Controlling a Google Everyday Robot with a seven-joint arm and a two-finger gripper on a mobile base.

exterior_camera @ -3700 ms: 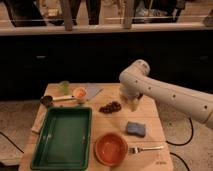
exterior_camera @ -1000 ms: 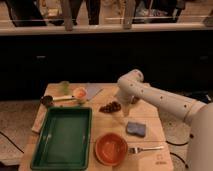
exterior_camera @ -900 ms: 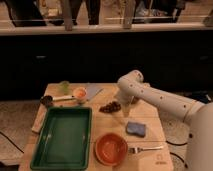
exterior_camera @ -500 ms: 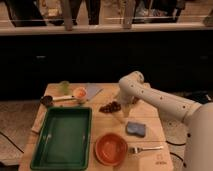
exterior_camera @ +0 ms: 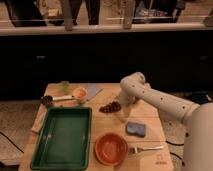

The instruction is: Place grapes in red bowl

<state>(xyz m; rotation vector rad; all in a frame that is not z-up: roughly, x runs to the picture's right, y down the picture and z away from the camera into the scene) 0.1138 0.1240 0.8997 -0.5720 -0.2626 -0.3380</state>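
While our claw point(exterior_camera: 122, 113) hangs low over the bench point(exterior_camera: 102, 125), its fingers spread wide and holding nothing, it is just to the right of the grapes point(exterior_camera: 110, 107). The grapes lie on the bench, in the middle part. Nearer to us is the red bowl point(exterior_camera: 111, 148), well apart from them. A blue sponge point(exterior_camera: 136, 129) lies near right of the claw, and a green tray point(exterior_camera: 62, 137) is on the left.

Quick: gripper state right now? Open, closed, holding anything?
Gripper: jaws open, holding nothing, low beside the grapes, which are not yet in the red bowl.
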